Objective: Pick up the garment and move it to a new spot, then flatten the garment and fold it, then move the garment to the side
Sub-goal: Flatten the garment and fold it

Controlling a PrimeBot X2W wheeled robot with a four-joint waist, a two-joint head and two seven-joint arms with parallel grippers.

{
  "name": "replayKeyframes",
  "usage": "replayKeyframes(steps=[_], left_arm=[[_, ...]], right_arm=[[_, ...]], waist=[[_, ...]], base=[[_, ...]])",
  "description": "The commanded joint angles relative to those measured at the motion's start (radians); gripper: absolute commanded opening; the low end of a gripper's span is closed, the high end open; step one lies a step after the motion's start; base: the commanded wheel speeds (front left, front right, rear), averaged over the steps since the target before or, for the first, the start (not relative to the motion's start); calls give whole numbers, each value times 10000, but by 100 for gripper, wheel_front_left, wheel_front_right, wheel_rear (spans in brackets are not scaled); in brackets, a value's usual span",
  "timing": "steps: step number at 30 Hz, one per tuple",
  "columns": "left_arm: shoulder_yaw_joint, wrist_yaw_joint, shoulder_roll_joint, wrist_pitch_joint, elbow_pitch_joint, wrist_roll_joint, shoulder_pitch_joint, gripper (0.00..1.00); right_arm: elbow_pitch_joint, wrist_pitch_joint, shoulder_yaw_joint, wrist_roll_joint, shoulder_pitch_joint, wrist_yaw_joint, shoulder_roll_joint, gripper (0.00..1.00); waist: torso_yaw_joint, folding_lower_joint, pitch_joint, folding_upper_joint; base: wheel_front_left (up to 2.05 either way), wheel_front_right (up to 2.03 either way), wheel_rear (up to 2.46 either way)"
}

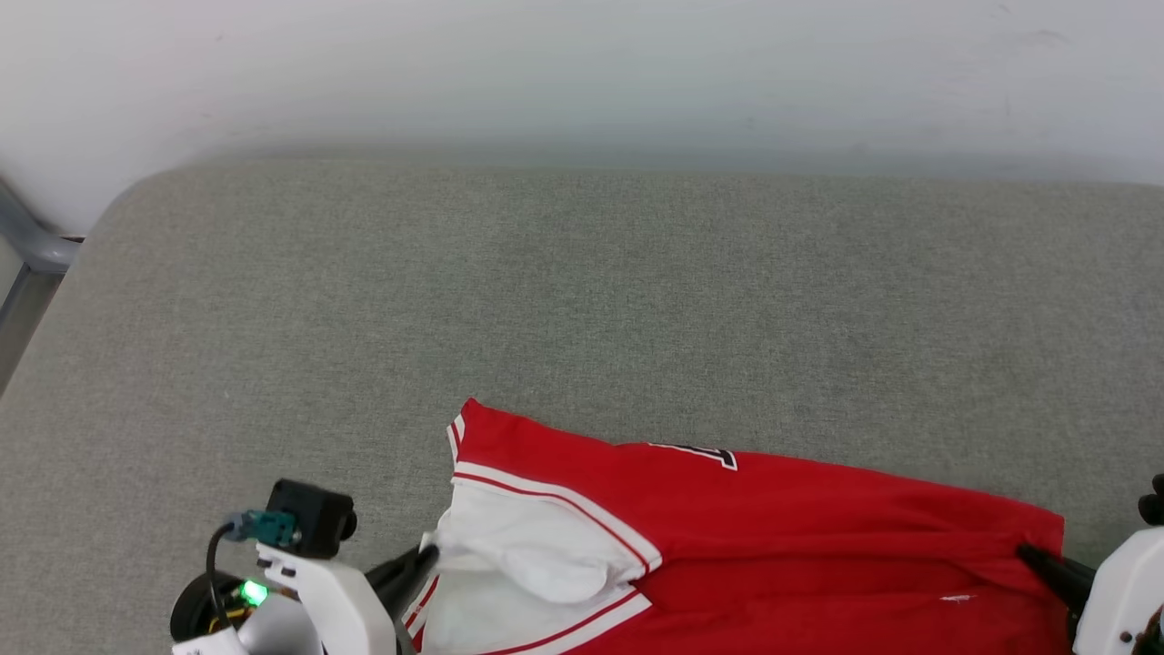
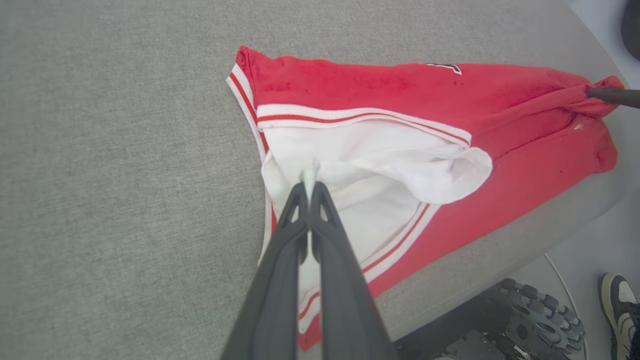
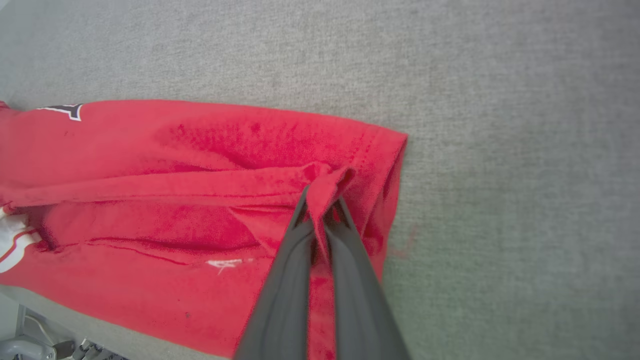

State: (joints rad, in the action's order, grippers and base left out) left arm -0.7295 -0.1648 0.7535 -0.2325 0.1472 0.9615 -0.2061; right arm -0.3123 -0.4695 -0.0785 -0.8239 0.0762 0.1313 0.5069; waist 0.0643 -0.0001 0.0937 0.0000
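1. The garment (image 1: 818, 528) lies along the near edge of the grey pad (image 1: 546, 300), stretched across the robot's front. Its white sleeve (image 1: 536, 537) is toward the robot's left and the red body runs off to its right. In the left wrist view the near side stops short of the pad's edge.
2. It is held at both ends, one gripper at each. I'd judge that is so the cloth can be pulled taut and spread where it lies. The far part of the pad is bare.
3. The left gripper (image 1: 427, 555) is clamped tight on white sleeve cloth, with no gap between the jaws. A small tuft pokes out past the tips in its own wrist view.
4. The right gripper (image 1: 1028, 550) is likewise closed, pinching a fold of red cloth near the garment's right end. From that pinch a ridge runs back along the body — a sign the cloth is under some pull.
5. The garment is far from flat. The sleeve is flopped over itself, long creases cross the red, and the dark print (image 1: 696, 452) sits half tucked at the far edge. Flattening is unfinished and folding is yet to come, by my reckoning.
6. Both pinches are small, so either could slip on a pull.
7. A shoe (image 2: 617, 300) shows on the floor beside the pad — someone stands close by.
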Motion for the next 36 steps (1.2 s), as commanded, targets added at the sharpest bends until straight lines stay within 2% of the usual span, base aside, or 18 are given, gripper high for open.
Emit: replayKeyframes(steps=[1,16,17,18,19,20,21,22,28,36], left_arm=[[-85,-18,66,70,-112,-5,229,0],[-664,266,-287,-39,-1336,-66,546,0],[-714,302,-299,-64,-1399,-97,532,0],[-782,311,-315,-80,-1461,-141,514,0],[-827,325,-351,-83,-1520,-183,503,2],[-864,349,-382,-81,-1580,-192,499,38],[-900,362,-412,-65,-1627,-220,507,93],[-907,360,-456,-6,-1655,-253,522,100],[-656,105,-709,651,-1591,-182,752,100],[165,-632,-914,2048,-1028,-265,1007,100]], right_arm=[[154,-75,-120,-113,-231,-11,186,0],[595,10,-1468,-259,-451,-13,1427,0],[559,15,-1550,-299,-454,-13,1482,13],[523,16,-1629,-348,-451,-13,1520,49],[476,3,-1693,-380,-445,-13,1545,100],[482,18,-1789,-397,-427,-13,1581,100],[458,23,-1853,-447,-430,-13,1616,100],[431,17,-1913,-491,-455,-13,1663,100],[663,-197,-1986,-965,-537,-13,1792,100],[1104,-1164,-875,-1382,-776,-11,1565,100]], waist=[[-7,1,-9,0],[-61,1,99,0],[-63,1,101,0],[-70,1,97,0],[-75,1,84,0],[-81,1,64,0],[-91,1,22,0],[-94,1,-46,0],[-190,1,-573,0],[-233,1,-853,0]], base=[[0,0,0],[0,0,0],[0,0,0],[0,0,0],[0,0,0],[0,0,0],[0,0,0],[0,0,0],[0,0,0],[0,0,0]])
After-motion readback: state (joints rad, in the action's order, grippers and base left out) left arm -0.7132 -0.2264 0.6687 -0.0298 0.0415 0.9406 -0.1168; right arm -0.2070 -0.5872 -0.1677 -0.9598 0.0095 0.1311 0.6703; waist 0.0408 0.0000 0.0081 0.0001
